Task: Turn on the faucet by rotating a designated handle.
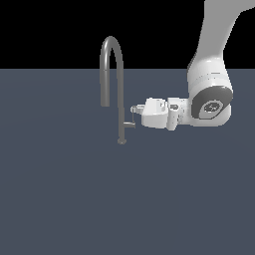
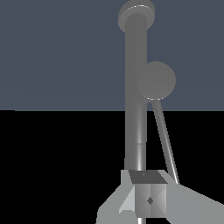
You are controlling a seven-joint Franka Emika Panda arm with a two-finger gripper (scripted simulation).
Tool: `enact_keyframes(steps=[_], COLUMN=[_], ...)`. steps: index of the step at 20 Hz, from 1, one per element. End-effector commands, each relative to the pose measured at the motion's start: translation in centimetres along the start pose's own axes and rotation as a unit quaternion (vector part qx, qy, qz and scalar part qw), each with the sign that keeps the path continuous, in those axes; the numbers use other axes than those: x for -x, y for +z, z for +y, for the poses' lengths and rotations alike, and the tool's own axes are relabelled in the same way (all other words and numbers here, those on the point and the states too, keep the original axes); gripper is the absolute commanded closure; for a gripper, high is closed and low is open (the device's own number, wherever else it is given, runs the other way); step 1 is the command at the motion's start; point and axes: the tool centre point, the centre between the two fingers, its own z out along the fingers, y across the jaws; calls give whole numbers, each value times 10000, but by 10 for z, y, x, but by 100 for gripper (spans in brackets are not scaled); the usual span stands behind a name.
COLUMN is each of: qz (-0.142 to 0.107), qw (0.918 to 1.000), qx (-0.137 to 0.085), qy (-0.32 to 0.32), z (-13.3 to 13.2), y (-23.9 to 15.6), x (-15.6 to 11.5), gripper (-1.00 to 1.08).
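Flat dark floor, black backdrop. Faucet (image 1: 118, 89) stands dead ahead of your gripper (image 1: 133, 109). Handle (image 1: 130, 125) just below fingertips, thin lever running alongside stem. Finger spread: cannot tell.

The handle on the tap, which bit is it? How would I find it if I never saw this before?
Find the tall grey faucet with its arched spout, standing on the flat dark floor. Follow its straight stem down nearly to the small round base, where a short stub sticks out toward the white gripper. The handle is the tiny thin lever rising from that stub, much thinner than the thick hanging nozzle.
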Motion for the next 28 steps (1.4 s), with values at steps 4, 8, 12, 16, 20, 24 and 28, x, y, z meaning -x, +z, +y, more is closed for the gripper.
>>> enact_keyframes(steps=[4, 8, 12, 16, 20, 24, 28], qz=[-19, -9, -14, -20, -17, -20, -42], qw=[10000, 10000, 10000, 10000, 10000, 10000, 9999], qx=[32, 8, 20, 33, 13, 31, 30], qy=[31, -23, 3, 31, -60, 19, -97], z=[22, 21, 38, 56, 51, 67, 59], y=[0, 0, 0, 0, 0, 0, 0], x=[-1, 0, -11, -21, -22, -48, -41], gripper=[108, 108, 108, 108, 108, 108, 108])
